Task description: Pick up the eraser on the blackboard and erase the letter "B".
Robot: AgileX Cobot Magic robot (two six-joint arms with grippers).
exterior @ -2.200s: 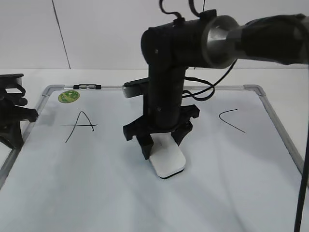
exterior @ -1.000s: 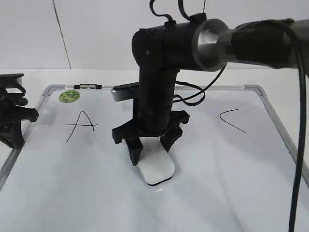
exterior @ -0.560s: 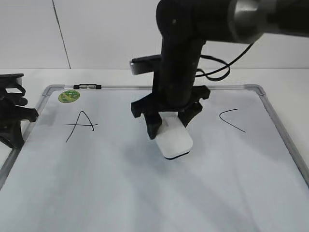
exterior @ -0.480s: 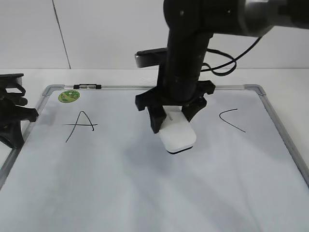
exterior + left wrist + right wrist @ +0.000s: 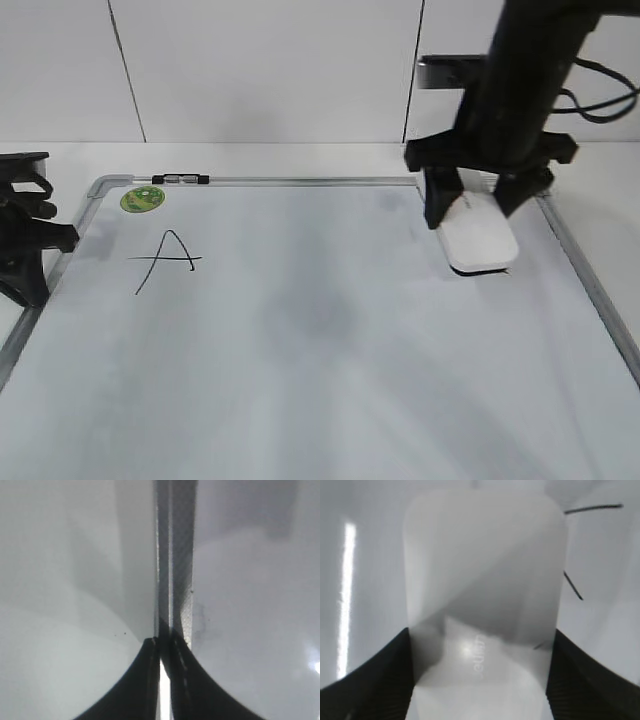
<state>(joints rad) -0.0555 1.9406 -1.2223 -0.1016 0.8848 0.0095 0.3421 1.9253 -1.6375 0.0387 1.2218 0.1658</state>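
The large white dry-erase blackboard [image 5: 300,340] with its silver-grey metal frame lies flat on the white bench [image 5: 300,158], its near half bare and glossy. Farther back on its left side stands a thin black hand-drawn "A" [image 5: 167,258], and beyond that, near the far left corner, a round green sticker [image 5: 142,199] with a small black-and-clear marker clip [image 5: 180,180] just beside it on the far rail. At the left edge of the board the black left gripper [image 5: 25,250] rests by the frame; in the left wrist view its fingers [image 5: 150,690] are pressed together with only a bright sliver between them, directly over the grey frame rail [image 5: 175,570]. On the right side of the board the black right gripper [image 5: 482,215] hangs from its arm with the fingers [image 5: 370,680] pinching the white glossy rounded-oblong plastic eraser [image 5: 480,238] by its two long sides; the eraser's dark underside edge shows along its near end, and whether it touches the board cannot be told. The right wrist view shows the eraser [image 5: 482,585] filling the space between the fingers, a small grey logo on its top, and short black marker strokes [image 5: 592,509] on the board just beside its right edge. Behind the bench rises a plain white panelled wall [image 5: 260,70].
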